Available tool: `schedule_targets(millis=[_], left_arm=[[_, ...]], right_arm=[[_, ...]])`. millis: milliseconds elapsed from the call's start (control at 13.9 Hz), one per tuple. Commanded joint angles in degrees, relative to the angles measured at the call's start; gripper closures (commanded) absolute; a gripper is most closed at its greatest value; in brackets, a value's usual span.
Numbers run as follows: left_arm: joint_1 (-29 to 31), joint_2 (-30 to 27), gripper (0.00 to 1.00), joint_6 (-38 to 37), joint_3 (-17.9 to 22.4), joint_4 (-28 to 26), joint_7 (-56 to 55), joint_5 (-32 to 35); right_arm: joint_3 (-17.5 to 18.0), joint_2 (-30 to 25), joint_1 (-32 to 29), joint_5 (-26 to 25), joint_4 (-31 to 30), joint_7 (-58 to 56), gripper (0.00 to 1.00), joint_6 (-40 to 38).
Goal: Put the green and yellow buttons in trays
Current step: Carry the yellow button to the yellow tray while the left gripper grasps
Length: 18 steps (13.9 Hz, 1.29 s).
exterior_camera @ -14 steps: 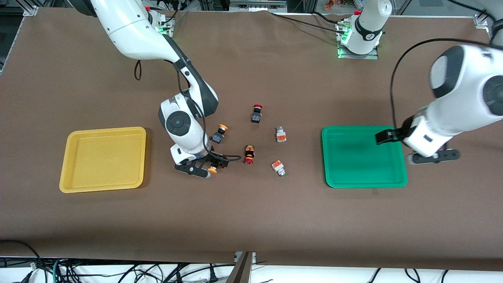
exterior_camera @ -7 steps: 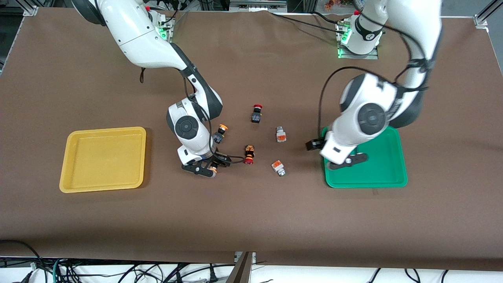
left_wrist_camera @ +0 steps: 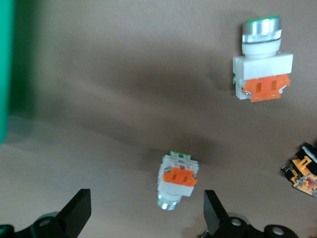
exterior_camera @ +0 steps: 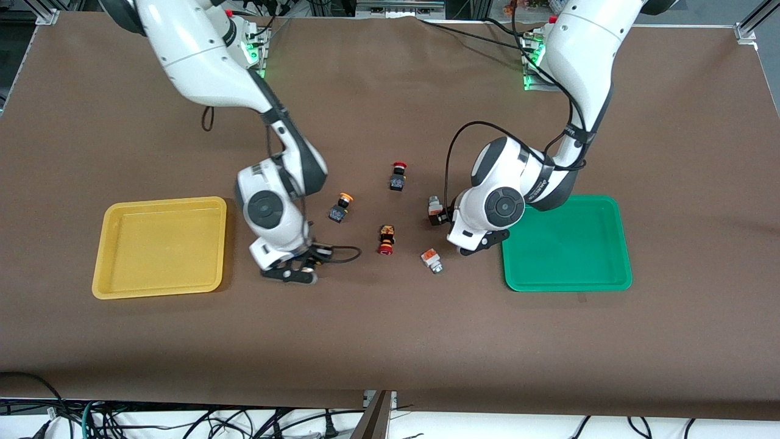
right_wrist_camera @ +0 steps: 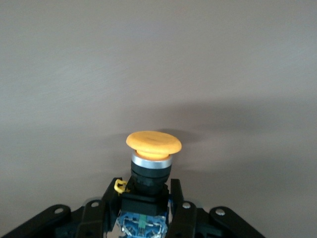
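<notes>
Front view: right arm reaches down from its base, elbow bent, wrist turned low over the desk (exterior_camera: 390, 341) between the yellow tray (exterior_camera: 159, 246) and the scattered buttons. Right gripper (exterior_camera: 297, 268) sits just above the brown surface, jaws clenched on a yellow-capped button (exterior_camera: 311, 266). Second yellow-capped button (exterior_camera: 340, 207) lies free, farther from the camera than the gripper. Left arm folds down from its base, wrist low beside the green tray (exterior_camera: 567, 244); left gripper (exterior_camera: 469, 241) hangs over the desk near the tray's edge. One white button with orange block (exterior_camera: 434, 209) lies just beside the left wrist, partly hidden; the other white button (exterior_camera: 431, 260) lies nearer the camera. Two red-capped buttons (exterior_camera: 398, 176) (exterior_camera: 386, 239) rest mid-desk. Both trays hold nothing. No writing readable

Left wrist view: jaws released, fingertips (left_wrist_camera: 79, 210) wide apart, one white button (left_wrist_camera: 177, 181) between them on the desk, not touched. Second white one (left_wrist_camera: 261, 59) lies apart. Green tray edge (left_wrist_camera: 5, 69) at the frame's margin

Right wrist view: fingers (right_wrist_camera: 101, 210) grip the black body of the yellow-capped button (right_wrist_camera: 153, 163), cap pointing away from the wrist, clear of the desk
</notes>
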Motion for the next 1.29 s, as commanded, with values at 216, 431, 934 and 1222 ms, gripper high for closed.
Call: schedule_targets(millis=[216, 431, 934, 1222], left_arm=[[-3.4, 2.1, 0.0, 0.7, 0.8, 0.6, -1.8, -1.7], [-4.9, 3.1, 0.0, 1.0, 0.9, 0.7, -2.6, -1.3], [-4.8, 4.6, 0.34, 1.6, 0.9, 0.7, -2.5, -1.0], [-4.5, 4.6, 0.46, 1.7, 0.9, 0.8, -2.4, -1.0]], right_arm=[[-11.5, -5.9, -6.6, -0.3, -3.0, -28.8, 1.0, -13.8], [-15.6, -5.7, -11.9, 1.6, -5.4, -38.9, 1.0, -11.2], [-15.8, -8.5, -17.9, 4.6, -14.2, -47.5, 0.01, -5.9], [-9.9, -12.6, -13.0, 5.7, -12.0, -33.3, 0.0, -9.6]])
